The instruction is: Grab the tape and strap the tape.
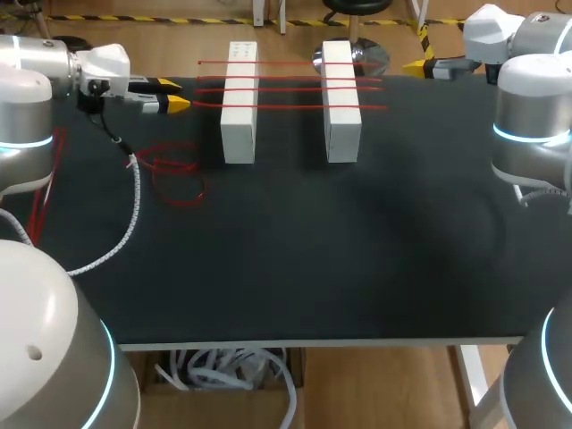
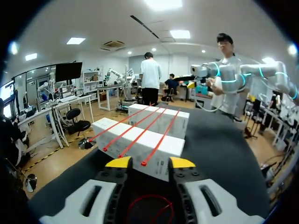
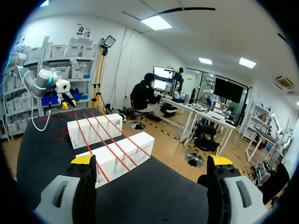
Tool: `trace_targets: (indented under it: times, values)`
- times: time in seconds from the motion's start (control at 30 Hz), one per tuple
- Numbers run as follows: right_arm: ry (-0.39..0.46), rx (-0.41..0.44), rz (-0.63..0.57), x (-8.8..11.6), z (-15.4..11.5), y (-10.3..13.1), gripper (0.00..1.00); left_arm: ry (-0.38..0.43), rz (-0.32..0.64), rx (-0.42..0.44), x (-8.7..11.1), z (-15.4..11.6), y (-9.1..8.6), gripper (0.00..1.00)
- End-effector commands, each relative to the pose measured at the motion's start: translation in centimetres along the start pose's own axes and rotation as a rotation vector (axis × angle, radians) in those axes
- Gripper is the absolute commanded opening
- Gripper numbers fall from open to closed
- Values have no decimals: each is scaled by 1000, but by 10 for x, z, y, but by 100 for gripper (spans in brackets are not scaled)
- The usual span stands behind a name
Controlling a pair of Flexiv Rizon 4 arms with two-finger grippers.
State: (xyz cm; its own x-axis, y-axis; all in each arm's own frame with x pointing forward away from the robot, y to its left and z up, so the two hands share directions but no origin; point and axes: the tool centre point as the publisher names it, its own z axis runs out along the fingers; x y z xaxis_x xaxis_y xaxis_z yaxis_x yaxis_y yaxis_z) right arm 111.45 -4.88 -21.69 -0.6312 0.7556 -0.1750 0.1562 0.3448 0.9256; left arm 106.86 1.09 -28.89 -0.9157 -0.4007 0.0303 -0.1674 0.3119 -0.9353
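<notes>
Well, from my seat the job looks partly done: four red strands of tape (image 1: 290,89) run side by side across the tops of the two white blocks, the near block (image 1: 239,112) and the far block (image 1: 341,107), each strand stretched from one to the other and looking straight and taut. What is left, as I judge it, is to grab and strap these four strands, not the loose tape (image 1: 174,172), a red tangle lying on the dark surface (image 1: 357,250) just beside the near block on my left arm's side, touching neither block. My left gripper (image 2: 149,163) hangs above the surface short of the near block, its yellow tips a little apart with nothing between them; in its wrist view a loop of the loose tape lies under it. My right gripper (image 3: 152,161) is out past the far block at the surface's edge, jaws spread wide and empty, well apart from any tape. So neither arm has a hold on anything now. The grab comes first: the left gripper has to close on the near end of a strand, which is thin and may be awkward to pinch. I cannot tell how the strand ends are fastened to the blocks.
</notes>
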Motion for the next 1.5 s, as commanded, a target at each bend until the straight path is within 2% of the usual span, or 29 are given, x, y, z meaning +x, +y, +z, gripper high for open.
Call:
trace_targets:
  times: [0.03, 0.07, 0.13, 0.17, 0.2, 0.23, 0.27, 0.3, 0.33, 0.47, 0.5, 0.53, 0.67, 0.73, 0.8, 0.83, 1.03, 1.13, 1.2, 1.4, 1.5]
  values:
    - [1, 0, 0, 0, 0, 0, 100, 16, 0, 1, -6, 5, 1, 40]
    - [1, 0, 0, 0, 0, 0, 100, 32, 10, 4, -7, 6, 1, 44]
    - [1, 0, 0, 0, 0, 0, 100, 41, 19, 9, -6, 7, 0, 18]
    - [1, 0, 0, 0, 0, 0, 100, 38, 16, 5, -7, 9, 0, 9]
    - [1, 0, 0, 0, 0, 0, 100, 39, 17, 4, -7, 9, 0, 21]
    - [1, 0, 0, 0, 0, 0, 100, 43, 20, 8, -7, 10, 0, 40]
    - [1, 0, 0, 0, 0, 0, 100, 43, 20, 8, -8, 11, 0, 49]
    - [1, 0, 0, 0, 0, 0, 100, 45, 16, 5, -9, 12, 1, 67]
    - [1, 0, 0, 0, 0, 0, 100, 45, 15, 5, -10, 13, 1, 66]
    - [1, 0, 0, 0, 0, 0, 100, 62, 22, 21, -10, 16, 1, 76]
    - [1, 0, 0, 0, 0, 0, 100, 62, 22, 20, -10, 17, 1, 48]
    - [1, 0, 0, 0, 0, 0, 100, 60, 18, 17, -11, 18, 1, 46]
    - [1, 0, 0, 0, 0, 0, 100, 70, 20, 19, -12, 20, 2, 53]
    - [1, 0, 0, 0, 0, 0, 100, 73, 19, 20, -13, 21, 2, 40]
    - [1, 0, 0, 0, 0, 0, 100, 79, 22, 23, -13, 22, 3, 42]
    - [1, 0, 0, 0, 0, 0, 100, 79, 21, 22, -13, 22, 3, 37]
    - [1, 0, 0, 0, 0, 0, 100, 77, 11, 20, -16, 24, 5, 46]
    - [1, 0, 0, 0, 0, 0, 100, 79, 9, 21, -16, 25, 6, 45]
    - [1, 0, 0, 0, 0, 0, 100, 80, 6, 22, -16, 25, 8, 39]
    - [1, 0, 0, 0, 0, 0, 100, 79, -1, 26, -17, 27, 12, 40]
    - [1, 0, 0, 0, 0, 0, 100, 81, -8, 29, -17, 29, 14, 45]
